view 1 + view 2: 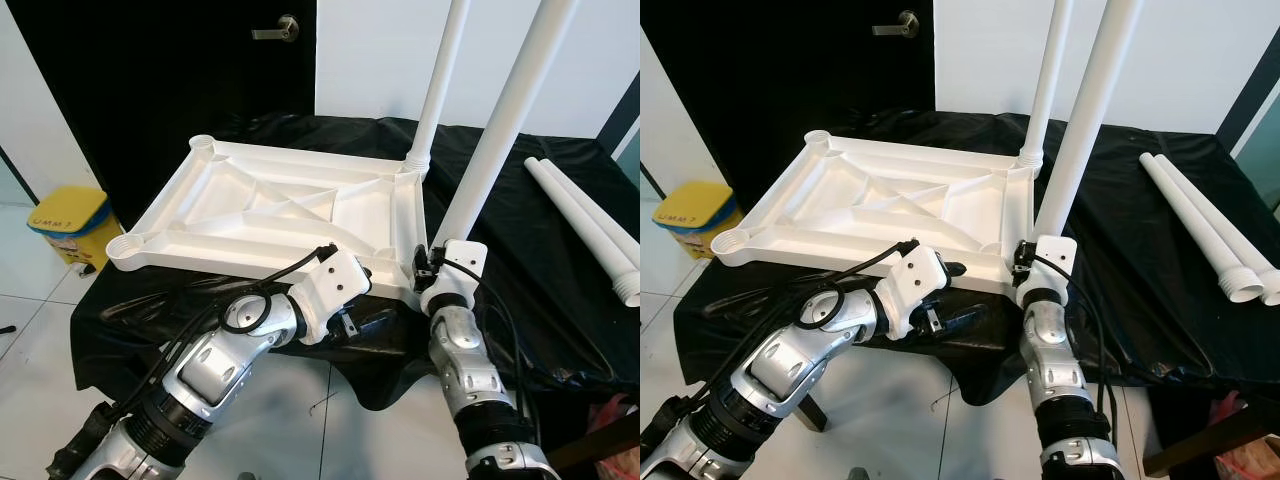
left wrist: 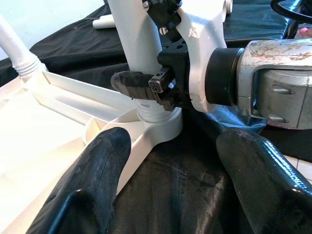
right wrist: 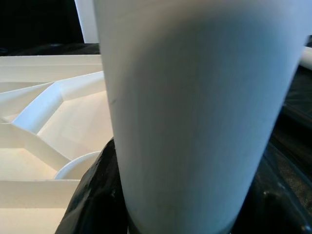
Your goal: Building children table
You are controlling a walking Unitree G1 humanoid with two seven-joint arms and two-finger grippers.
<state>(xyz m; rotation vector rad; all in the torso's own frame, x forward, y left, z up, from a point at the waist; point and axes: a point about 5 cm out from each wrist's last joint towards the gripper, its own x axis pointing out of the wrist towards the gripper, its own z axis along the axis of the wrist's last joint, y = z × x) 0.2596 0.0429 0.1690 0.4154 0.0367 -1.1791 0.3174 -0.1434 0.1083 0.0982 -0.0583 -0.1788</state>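
The white table top (image 1: 270, 215) lies upside down on a black-draped surface. One white leg (image 1: 440, 80) stands upright in its far right corner socket. A second leg (image 1: 500, 120) stands at the near right corner socket (image 2: 158, 122), and my right gripper (image 1: 425, 265) is shut around its base. In the right wrist view that leg (image 3: 195, 112) sits between the black fingers (image 3: 92, 195). My left gripper (image 1: 960, 292) is open at the table top's near edge, pointing at that same corner and holding nothing. Its two fingers (image 2: 97, 170) straddle the view of the socket.
Two loose white legs (image 1: 590, 225) lie on the black cloth (image 1: 540, 300) at the right. A yellow bin (image 1: 70, 225) stands on the tiled floor at the left. A black door with a metal handle (image 1: 277, 30) is behind the work surface.
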